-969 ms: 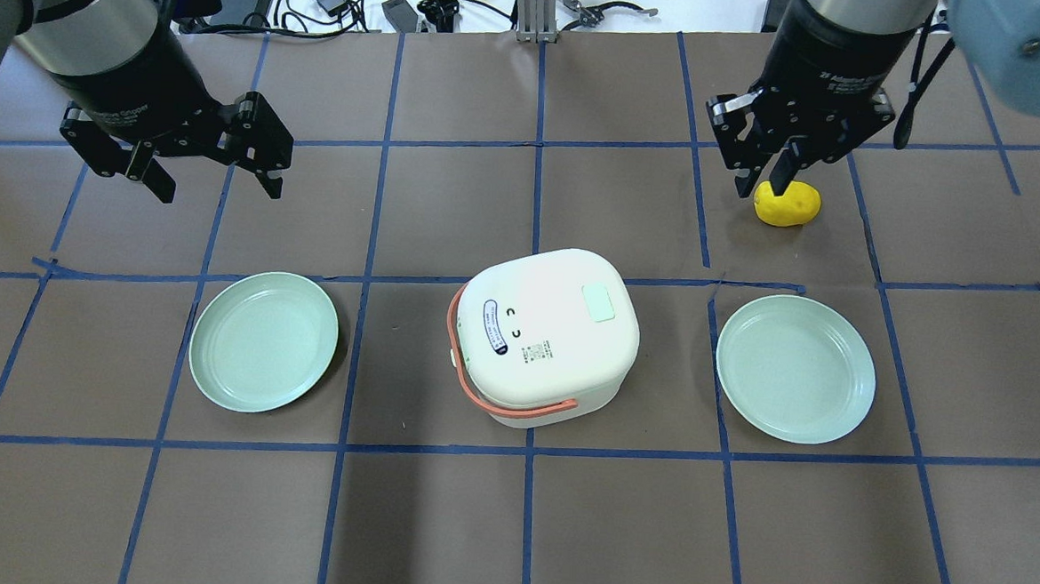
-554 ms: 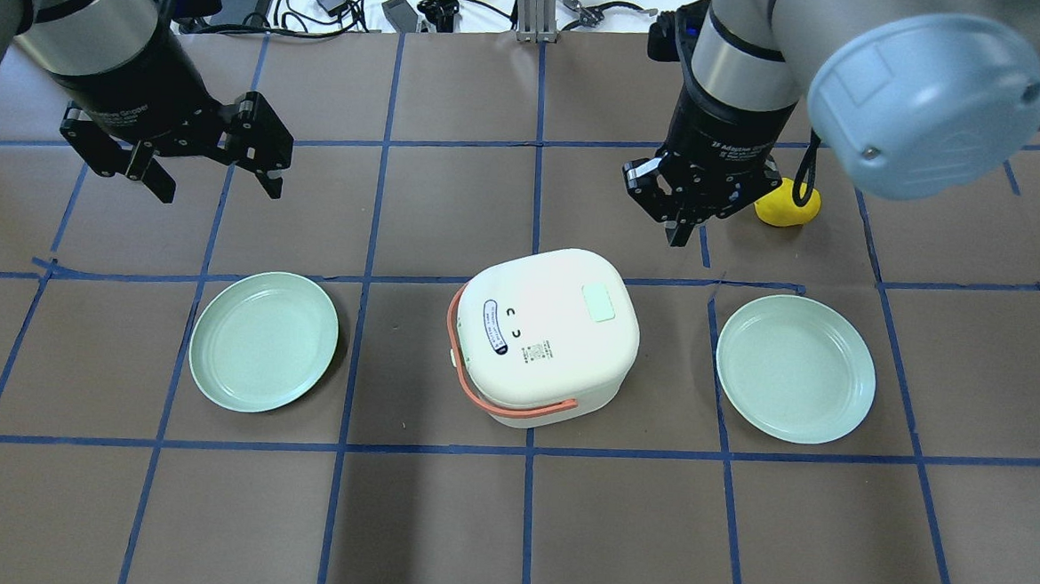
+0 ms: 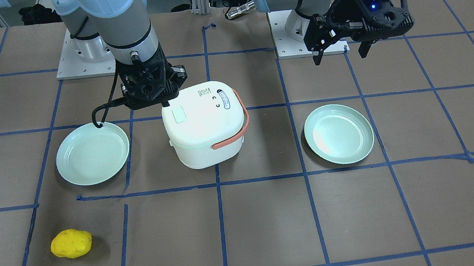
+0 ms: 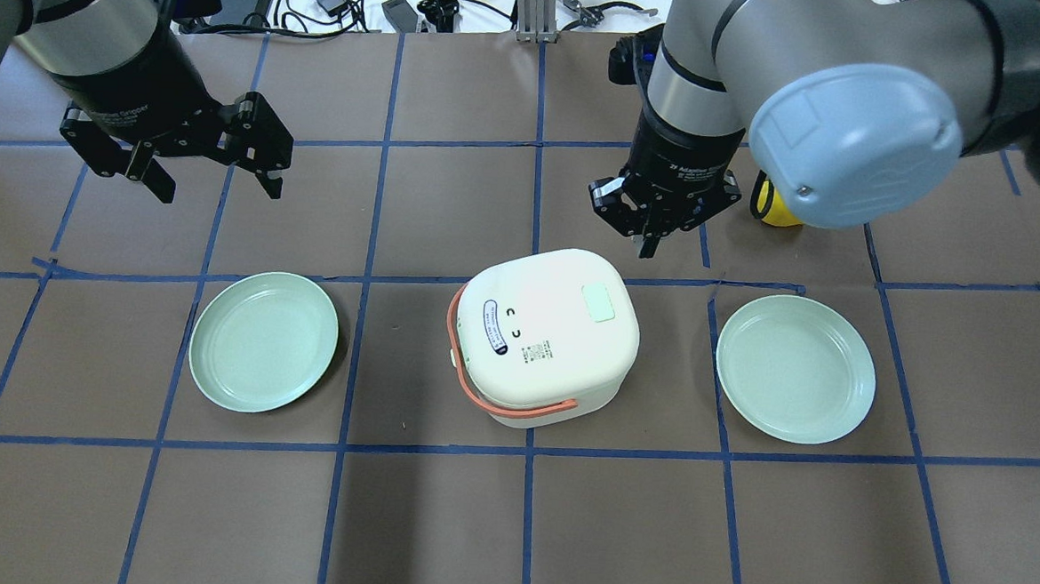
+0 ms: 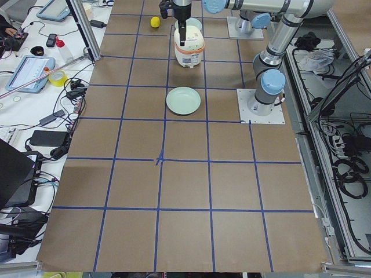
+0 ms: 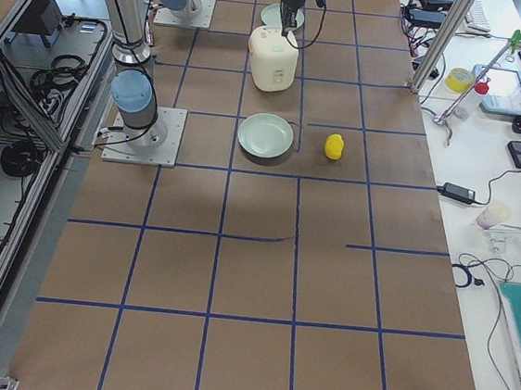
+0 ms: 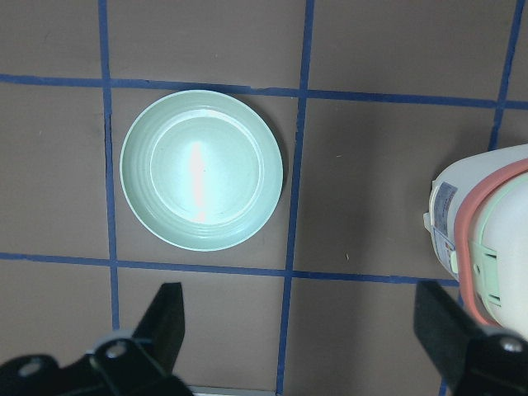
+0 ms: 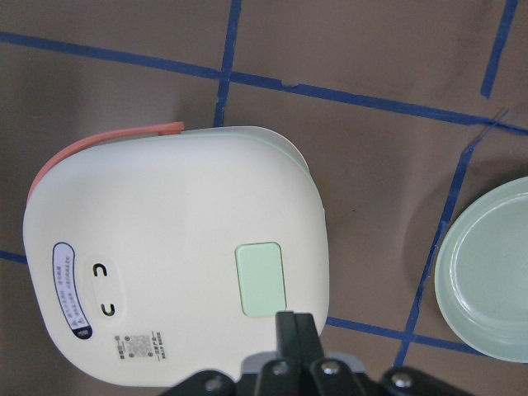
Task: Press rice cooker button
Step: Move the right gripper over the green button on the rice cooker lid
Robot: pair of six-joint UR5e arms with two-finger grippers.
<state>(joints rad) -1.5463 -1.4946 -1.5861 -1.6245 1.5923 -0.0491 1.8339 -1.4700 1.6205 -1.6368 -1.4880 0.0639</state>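
Note:
The white rice cooker (image 4: 540, 338) with a salmon handle stands mid-table. A pale green button (image 4: 599, 302) sits on its lid. My right gripper (image 4: 649, 245) is shut, fingers pointing down, just past the cooker's far edge and close to the button. In the right wrist view the shut fingertips (image 8: 294, 326) sit right beside the button (image 8: 261, 279), above the lid. In the front view the right gripper (image 3: 165, 102) is at the cooker's (image 3: 204, 125) back corner. My left gripper (image 4: 220, 192) is open and empty over the table at far left.
Two empty pale green plates flank the cooker, one on the left (image 4: 264, 341) and one on the right (image 4: 796, 369). A yellow lumpy object (image 3: 71, 243) lies beyond the right plate, partly hidden by my right arm in the overhead view. Cables lie along the far edge.
My right gripper has moved from above the yellow object leftward and nearer, to the cooker's far edge beside the button. The left arm has not moved.

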